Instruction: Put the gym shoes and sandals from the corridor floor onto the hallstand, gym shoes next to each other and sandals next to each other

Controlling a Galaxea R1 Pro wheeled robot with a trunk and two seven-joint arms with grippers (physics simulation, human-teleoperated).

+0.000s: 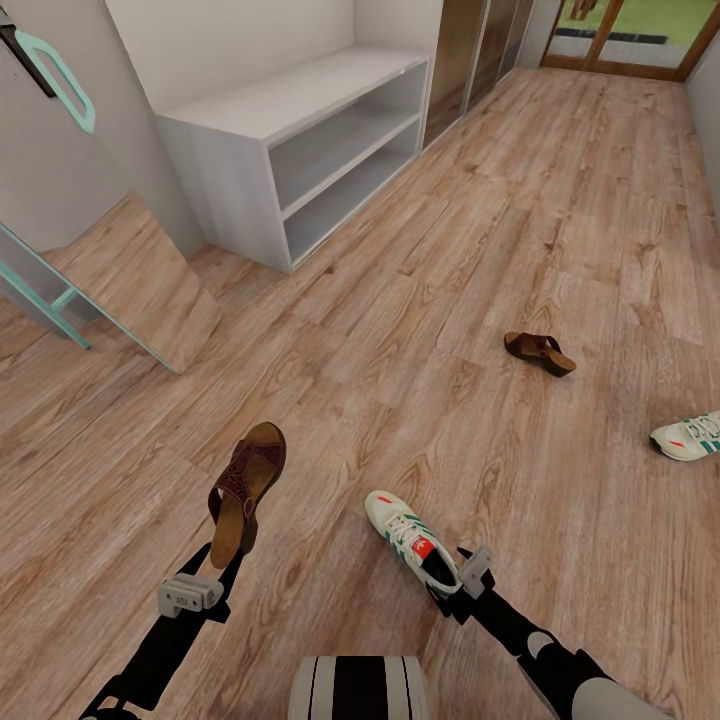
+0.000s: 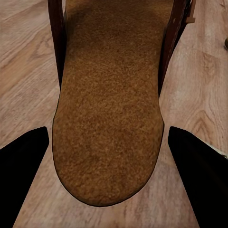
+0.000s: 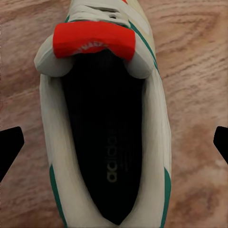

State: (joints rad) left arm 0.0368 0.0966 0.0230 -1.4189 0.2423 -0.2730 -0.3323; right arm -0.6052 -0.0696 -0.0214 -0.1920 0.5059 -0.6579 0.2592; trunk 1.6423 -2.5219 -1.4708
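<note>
One brown sandal (image 1: 247, 485) is held up in front of me, and my left gripper (image 1: 234, 556) is shut on its heel end. In the left wrist view the black fingers (image 2: 26, 164) press against both edges of the tan footbed (image 2: 108, 109). A white gym shoe (image 1: 408, 538) with green stripes sits by my right gripper (image 1: 450, 592). That gripper (image 3: 114, 137) is open, its fingertips (image 3: 9, 147) standing clear of the shoe's heel (image 3: 107, 156) on each side. The second sandal (image 1: 540, 352) and second gym shoe (image 1: 688, 436) lie on the corridor floor (image 1: 420, 330) to the right. The grey hallstand (image 1: 290, 100) stands far left, shelves bare.
A teal-framed mirror (image 1: 110, 285) leans against the left wall near the hallstand. Dark wardrobe doors (image 1: 470, 50) follow the hallstand along that wall. A glazed door (image 1: 630, 30) closes the far end of the corridor. My own base (image 1: 360, 688) shows at the lower edge.
</note>
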